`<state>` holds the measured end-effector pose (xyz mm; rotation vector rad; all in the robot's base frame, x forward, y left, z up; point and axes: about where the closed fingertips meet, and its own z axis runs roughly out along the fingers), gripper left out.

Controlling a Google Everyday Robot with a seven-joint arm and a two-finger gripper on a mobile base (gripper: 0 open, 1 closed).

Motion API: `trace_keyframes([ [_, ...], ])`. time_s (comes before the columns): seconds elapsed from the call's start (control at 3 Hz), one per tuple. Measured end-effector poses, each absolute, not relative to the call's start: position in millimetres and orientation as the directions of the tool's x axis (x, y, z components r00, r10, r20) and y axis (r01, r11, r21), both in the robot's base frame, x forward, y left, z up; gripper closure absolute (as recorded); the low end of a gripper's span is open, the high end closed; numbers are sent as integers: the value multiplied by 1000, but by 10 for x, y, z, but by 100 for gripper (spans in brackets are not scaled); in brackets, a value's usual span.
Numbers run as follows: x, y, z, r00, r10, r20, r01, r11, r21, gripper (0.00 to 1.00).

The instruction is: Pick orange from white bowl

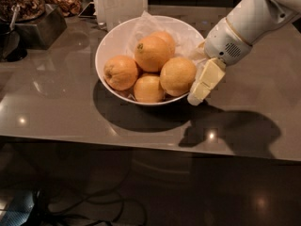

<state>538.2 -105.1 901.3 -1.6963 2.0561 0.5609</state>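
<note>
1. The gripper [198, 94] hangs at the right rim of the bowl [100, 55], its pale tip pointing down and to the left, just outside the rim and low over the table [56, 112]. Whether it is spread or closed cannot be told from this view.
2. The arm [244, 25] reaches in from the upper right corner, above the table's right side.
3. Bare tabletop lies to the right of the bowl and in front of it, up to the near edge. To the left the top is bare as far as a metal box [41, 28] in the far left corner. A white container [120, 4] stands just behind the bowl.
4. The orange [178, 76] sits in the right side of the bowl, against the rim and nearest the gripper, which is just beside it. Contact cannot be made out.
5. It is the largest and palest fruit there, yellow-orange, round, with dimpled skin.
6. Four more fruits share the bowl: a deeper one [151, 53] with a green nub on top of the pile, one [121, 72] at the left with a dark dimple, one [148, 88] at the front, and one [165, 36] at the back, partly hidden.
7. White paper [141, 25] lines the bowl and sticks up at its far side.
8. The table is glossy grey-brown with small light spots and dark shadows of bowl and arm.
9. Below the near edge the floor is dark, with cables [94, 206] lying on it.
</note>
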Motion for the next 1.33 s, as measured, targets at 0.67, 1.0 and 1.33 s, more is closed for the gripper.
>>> trace_keyframes([
  [0.67,5444,-1001,8970,-190,-785,-590,-980,184,71,0],
  [1.0,5345,-874,9106,-166,-794,-585,-982,185,27,0],
  [1.33,5396,-772,9040,-183,-778,-601,-980,196,44,0],
])
